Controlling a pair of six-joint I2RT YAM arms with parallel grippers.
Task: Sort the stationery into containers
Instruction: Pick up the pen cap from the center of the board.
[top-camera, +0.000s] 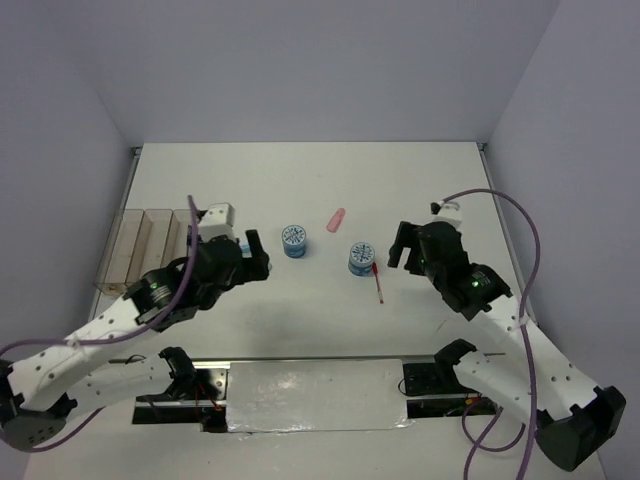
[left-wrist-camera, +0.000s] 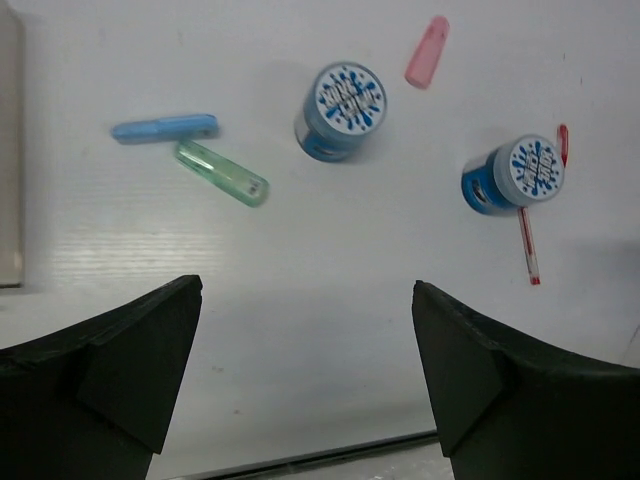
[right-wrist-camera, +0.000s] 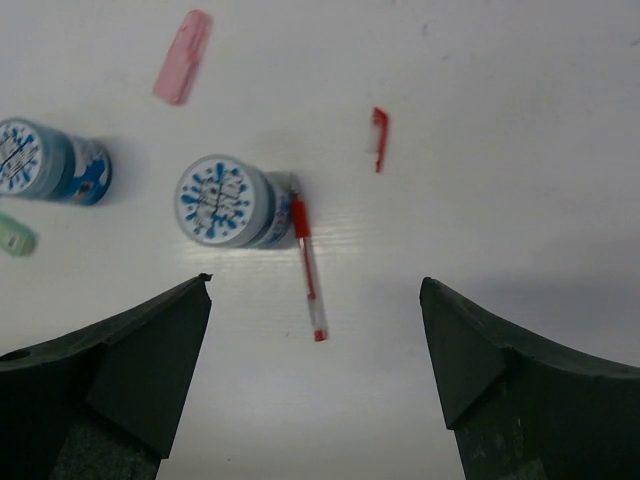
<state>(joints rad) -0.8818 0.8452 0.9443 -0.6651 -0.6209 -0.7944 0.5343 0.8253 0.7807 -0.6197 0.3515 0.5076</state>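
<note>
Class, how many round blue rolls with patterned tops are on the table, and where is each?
2. One roll stands near the table's middle; the other roll stands right of it, beside the red pen. None appears hidden.

Three cams up: one overhead, two on the wrists.
Top cam sits high behind the arms, looking down & fwd over the whole table. L & R wrist cams look down at it from close in. Both wrist views share the roll, the pen beside it & the pink bar; top cam has them mid-table.
</note>
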